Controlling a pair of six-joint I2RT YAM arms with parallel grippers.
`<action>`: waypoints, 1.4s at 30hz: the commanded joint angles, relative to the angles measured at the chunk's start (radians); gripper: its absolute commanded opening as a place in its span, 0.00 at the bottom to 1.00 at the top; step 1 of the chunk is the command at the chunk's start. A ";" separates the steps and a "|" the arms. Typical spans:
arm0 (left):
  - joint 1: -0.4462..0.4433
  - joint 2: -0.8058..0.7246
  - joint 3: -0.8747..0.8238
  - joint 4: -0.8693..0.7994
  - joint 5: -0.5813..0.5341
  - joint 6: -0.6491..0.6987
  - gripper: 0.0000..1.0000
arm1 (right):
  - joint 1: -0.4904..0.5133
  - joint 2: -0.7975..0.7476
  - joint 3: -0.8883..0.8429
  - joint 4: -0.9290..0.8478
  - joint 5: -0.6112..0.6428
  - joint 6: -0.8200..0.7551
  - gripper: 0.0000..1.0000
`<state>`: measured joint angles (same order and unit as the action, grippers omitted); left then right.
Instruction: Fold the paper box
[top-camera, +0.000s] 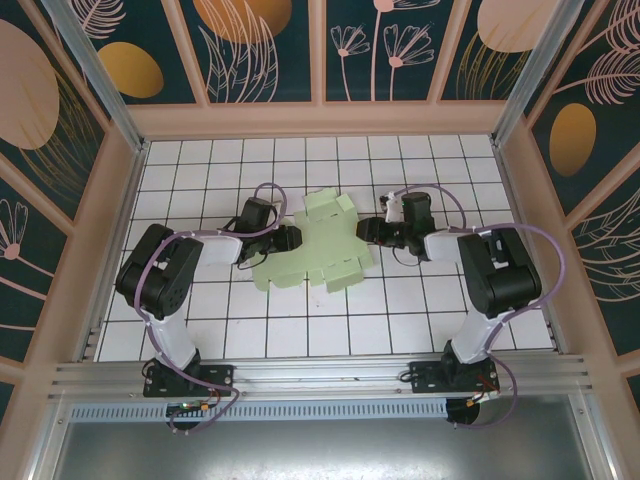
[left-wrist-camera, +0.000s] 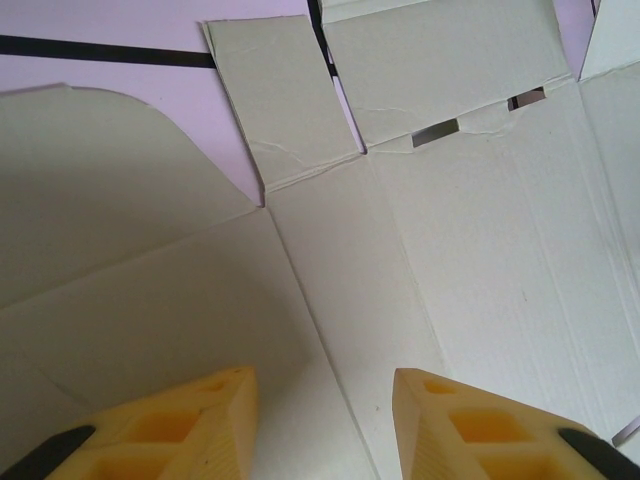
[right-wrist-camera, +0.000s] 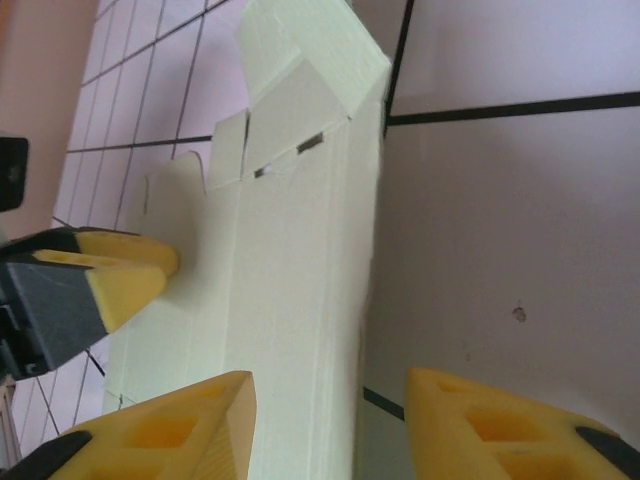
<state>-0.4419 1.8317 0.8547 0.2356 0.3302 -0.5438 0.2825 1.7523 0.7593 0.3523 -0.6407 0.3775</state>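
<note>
Left arm (top-camera: 160, 280): dark, elbow bent. We see it reach toward the left edge of the paper box (top-camera: 318, 248).

Left fingers (left-wrist-camera: 190, 430): yellow and spread apart, with nothing pinched between them. We see them just inside the left edge of the paper box, over its inner face. From the right wrist, one tip appears to touch the card.

Paper box: a pale mint-green die-cut sheet, opened out between the two sets of fingers.

Flaps: a rounded one lies at the left side of the paper box and squarer ones at its far end. The flaps at its near right corner look bent up.

Slots: we see two narrow cuts along a crease near the far end of the paper box.

Bench (top-camera: 200, 320): white tiles with dark lines, lying under the paper box and showing on all sides of it.

Right fingers (right-wrist-camera: 200, 430): yellow and spread apart. The right edge of the paper box runs through the gap between them. We cannot tell whether either one touches the card.

Right arm (top-camera: 500, 270): dark, elbow bent. We see it reach toward the right edge of the paper box.
</note>
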 joint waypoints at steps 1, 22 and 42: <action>-0.001 0.010 -0.020 -0.103 -0.045 -0.007 0.41 | 0.007 0.020 0.033 0.016 -0.007 -0.005 0.36; -0.001 -0.216 -0.057 -0.005 -0.173 -0.057 0.99 | 0.083 0.044 0.328 -0.603 0.507 -0.262 0.00; -0.001 -0.215 -0.088 0.021 -0.175 -0.060 0.99 | 0.354 0.253 0.513 -0.745 1.368 -0.291 0.00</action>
<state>-0.4488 1.6211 0.7837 0.2359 0.1699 -0.6006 0.6353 1.9888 1.2839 -0.3683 0.6197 0.0834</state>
